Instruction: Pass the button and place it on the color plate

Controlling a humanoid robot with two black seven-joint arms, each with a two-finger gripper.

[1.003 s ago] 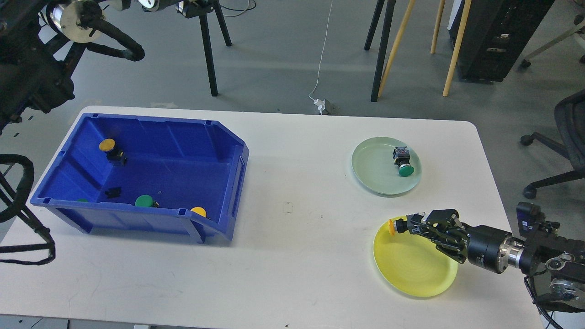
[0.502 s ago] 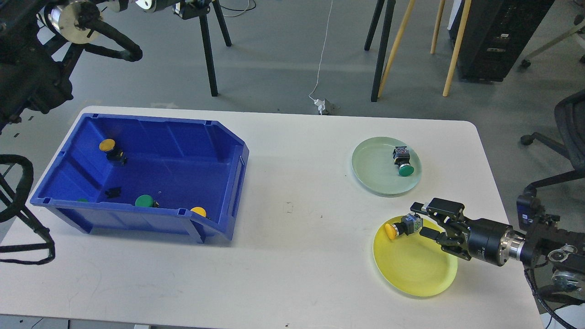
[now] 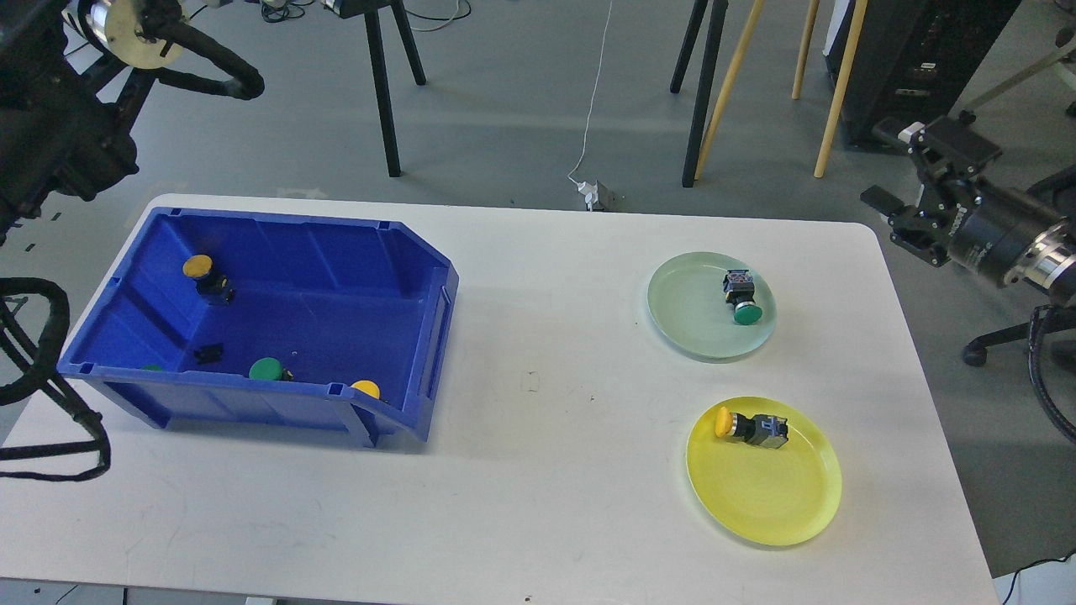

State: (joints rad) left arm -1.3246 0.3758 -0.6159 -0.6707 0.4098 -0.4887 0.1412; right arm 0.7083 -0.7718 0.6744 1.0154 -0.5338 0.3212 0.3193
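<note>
Near right corner of the table [image 3: 538,521]: yellow plate [image 3: 782,504] w/ the yellow button [image 3: 751,428] lying on its side at the plate's far-left part, cap toward the left, body inside the rim. Nothing touches it, so this placement looks done.

Far left: blue bin [image 3: 252,395] w/ more stock. A yellow-capped button [image 3: 365,389] and a green-capped button [image 3: 266,369] sit against the near wall; another yellow one [image 3: 204,276] is at the far-left inside corner, plus a small dark part I can't ID.

Mid right edge: green plate [image 3: 689,311] holding a green button [image 3: 741,300], on its right side, inside the rim.

Far right, off the table edge and lifted: right gripper [image 3: 899,181], fingers apart, holding nothing.

Far left: left arm is only dark links at the frame edge; its gripper isn't in view.

Step in hand, as I judge it: fetch the next button from the bin w/ the left arm, hand over mid-table, right arm places by color. To do it well, approx:
- pick one standing clear of the bin wall, so fingers fit both sides
- grip the body, not the cap, leaving the cap end free for the receiving gripper
- release only once the other grip is firm
- set it low and toward plate centre, since these roll on their sides.
</note>
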